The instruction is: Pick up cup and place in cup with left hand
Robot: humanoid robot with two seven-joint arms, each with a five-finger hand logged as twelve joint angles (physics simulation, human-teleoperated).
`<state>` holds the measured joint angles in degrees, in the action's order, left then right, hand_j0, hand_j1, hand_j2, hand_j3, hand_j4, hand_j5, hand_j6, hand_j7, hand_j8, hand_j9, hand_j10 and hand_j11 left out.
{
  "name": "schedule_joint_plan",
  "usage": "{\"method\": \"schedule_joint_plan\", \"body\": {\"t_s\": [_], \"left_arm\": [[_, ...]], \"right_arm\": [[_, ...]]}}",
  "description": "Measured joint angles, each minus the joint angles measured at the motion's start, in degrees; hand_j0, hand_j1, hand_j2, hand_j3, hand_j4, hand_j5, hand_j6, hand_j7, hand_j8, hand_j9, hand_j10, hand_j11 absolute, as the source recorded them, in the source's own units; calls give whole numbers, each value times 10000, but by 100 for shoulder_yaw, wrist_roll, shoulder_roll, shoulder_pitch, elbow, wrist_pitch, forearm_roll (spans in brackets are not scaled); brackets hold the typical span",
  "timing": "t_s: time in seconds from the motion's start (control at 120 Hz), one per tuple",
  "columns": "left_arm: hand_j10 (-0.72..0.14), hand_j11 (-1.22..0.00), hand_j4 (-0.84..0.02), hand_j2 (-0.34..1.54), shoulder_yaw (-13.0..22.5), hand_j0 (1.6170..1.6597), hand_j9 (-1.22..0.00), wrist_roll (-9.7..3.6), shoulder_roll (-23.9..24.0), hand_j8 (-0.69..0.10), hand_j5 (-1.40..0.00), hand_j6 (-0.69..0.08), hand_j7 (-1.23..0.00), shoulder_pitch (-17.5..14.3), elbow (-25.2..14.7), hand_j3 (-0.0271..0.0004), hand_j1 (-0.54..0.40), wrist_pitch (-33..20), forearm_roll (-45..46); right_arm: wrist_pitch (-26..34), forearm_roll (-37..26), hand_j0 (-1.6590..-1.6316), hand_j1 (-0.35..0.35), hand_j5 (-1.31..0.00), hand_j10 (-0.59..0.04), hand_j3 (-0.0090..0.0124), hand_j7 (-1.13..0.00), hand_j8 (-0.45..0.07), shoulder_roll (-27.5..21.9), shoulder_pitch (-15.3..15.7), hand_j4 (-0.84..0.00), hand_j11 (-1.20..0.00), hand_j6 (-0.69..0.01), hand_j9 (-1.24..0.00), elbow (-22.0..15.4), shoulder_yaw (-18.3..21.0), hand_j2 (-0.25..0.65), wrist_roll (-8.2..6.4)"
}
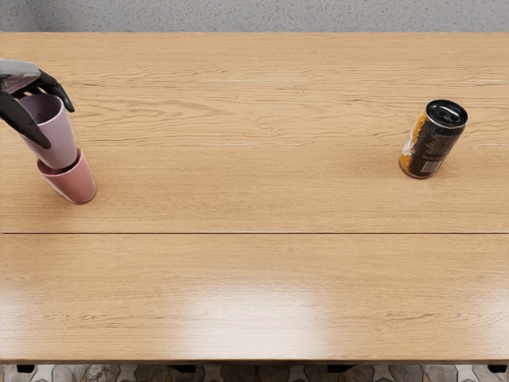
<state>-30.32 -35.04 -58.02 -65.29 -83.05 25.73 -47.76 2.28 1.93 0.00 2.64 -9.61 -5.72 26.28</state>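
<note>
left hand (19, 78) grips lilac cup (59, 137) — base inside pink cup (77, 183)

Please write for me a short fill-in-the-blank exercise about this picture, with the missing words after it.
The hand holding the purple cup is the robot's ____ one.
That cup's bottom is inside the lower cup, whose colour is ____.
The can is to the ____ of both cups.
Missing words: left; pink; right.

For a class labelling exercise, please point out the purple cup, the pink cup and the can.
Purple cup (61, 140): head view, outer side wall.
Pink cup (77, 185): head view, outer wall.
Can (433, 142): head view, printed side.
</note>
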Motion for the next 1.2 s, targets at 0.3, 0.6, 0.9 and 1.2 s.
{"method": "schedule_joint_plan", "body": {"t_s": [0.3,0.6,0.9,1.2], "left_arm": [[-2265,-7596,-5160,1180,6,16541,-7707,0,13,-1416,-7828,-2167,-8081,44,60,0,-1792,-2,-3],[-1945,-7691,-4775,1359,9,16547,-8000,-1,79,-974,-7930,-1760,-8328,74,152,0,-2101,-4,-3],[-1908,-7833,-4829,1217,8,16536,-8210,-3,79,-871,-8128,-1666,-8537,79,253,0,-2063,7,-9],[-1904,-7888,-4752,1070,8,16532,-8295,-3,123,-830,-8378,-1637,-8646,157,314,0,-2059,9,-10]], "right_arm": [[0,0,-16581,-3491,0,2,0,0,1,0,0,0,0,0,0,1,0,3,0],[0,0,-16581,-3491,0,2,0,0,1,0,0,0,0,0,0,3,0,3,0],[0,0,-16581,-3491,0,3,0,0,1,0,0,0,0,0,0,3,0,3,0],[0,0,-16581,-3491,0,3,0,0,1,0,0,0,0,0,0,3,0,4,0]]}}
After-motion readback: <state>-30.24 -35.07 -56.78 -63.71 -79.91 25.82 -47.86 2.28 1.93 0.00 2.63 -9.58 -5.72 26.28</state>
